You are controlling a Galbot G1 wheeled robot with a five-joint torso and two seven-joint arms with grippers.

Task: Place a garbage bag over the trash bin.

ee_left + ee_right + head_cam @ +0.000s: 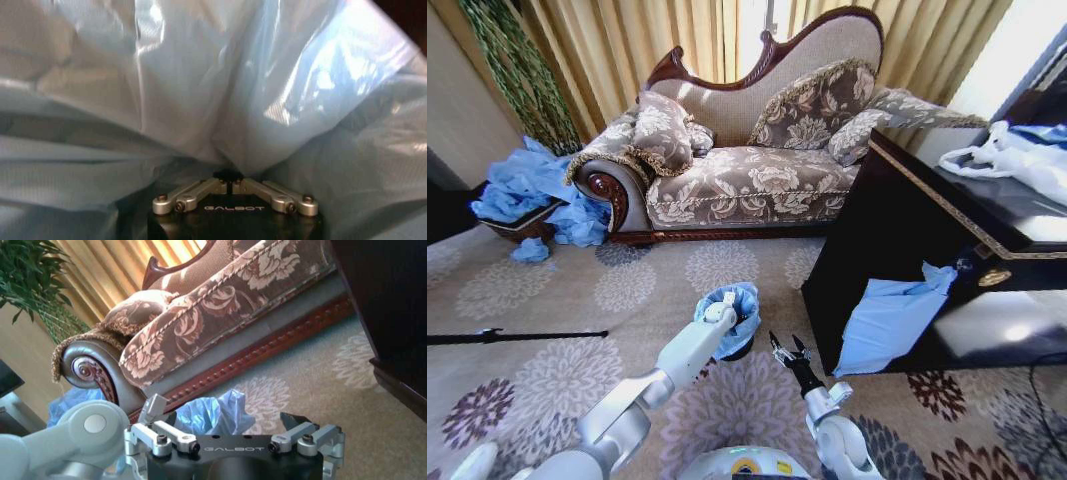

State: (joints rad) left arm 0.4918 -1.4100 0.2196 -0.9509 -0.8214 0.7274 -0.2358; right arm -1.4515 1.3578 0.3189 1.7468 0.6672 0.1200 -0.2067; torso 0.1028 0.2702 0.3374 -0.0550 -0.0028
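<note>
1. I'm driving the rig in what looks like a home living room: an ornate chaise sofa [747, 165] with carved dark wood trim and floral upholstery sits ahead of me, cushions [663, 130] piled at both ends.
2. Long gold curtains [627, 40] hang behind it, sunlight coming through.
3. The floor is a patterned carpet [627, 290] with flower medallions.
4. A dark cabinet [907, 240] with gold edging stands to my right.
5. A leafy plant [517, 70] fills the far left corner.

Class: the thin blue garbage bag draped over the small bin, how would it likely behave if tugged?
The garbage bag looks floppy: it bunches in folds where the left end effector pinches it. Probably very light, being translucent. The trash bin might tip.
</note>
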